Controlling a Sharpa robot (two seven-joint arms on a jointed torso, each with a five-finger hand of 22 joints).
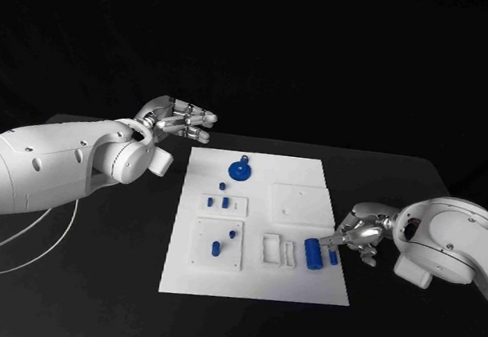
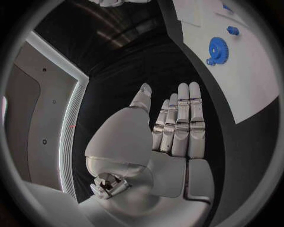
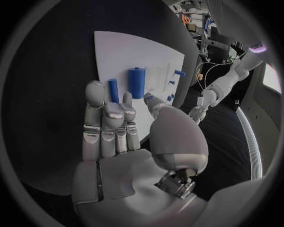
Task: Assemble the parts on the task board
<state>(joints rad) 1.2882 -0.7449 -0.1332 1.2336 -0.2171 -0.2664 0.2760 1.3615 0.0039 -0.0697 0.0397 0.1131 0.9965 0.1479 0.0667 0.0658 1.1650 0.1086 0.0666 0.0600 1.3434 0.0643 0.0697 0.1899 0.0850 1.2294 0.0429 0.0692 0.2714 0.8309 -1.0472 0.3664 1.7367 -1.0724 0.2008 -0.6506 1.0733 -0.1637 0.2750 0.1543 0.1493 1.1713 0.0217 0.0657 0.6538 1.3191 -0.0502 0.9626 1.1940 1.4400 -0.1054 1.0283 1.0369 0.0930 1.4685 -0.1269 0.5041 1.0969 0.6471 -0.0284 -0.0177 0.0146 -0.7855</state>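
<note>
While I watch from the head camera, I see the left robot hand [image 1: 183,120] raised off the far left corner of the task board [image 1: 254,289], well apart from it, fingers straight and close together with nothing in them; the left wrist view confirms an empty, flat palm. On the black bench [image 1: 88,282] the white board lies in the middle. Near its far end sits a blue gear [image 1: 240,170], and below that I make out small blue pegs [image 1: 219,203] standing in a raised white block, then more blue pieces [image 1: 222,242] in a second block nearer me. Further right, a white bracket [image 1: 275,249] lies beside a large blue cylinder [image 1: 315,254], and a smaller blue cylinder [image 1: 333,257] lies just beside that at the board's right edge. The right robot hand [image 1: 359,232] hovers at that edge with its fingertips close to the smaller cylinder; its fingers are bent and I see nothing held in them.
</note>
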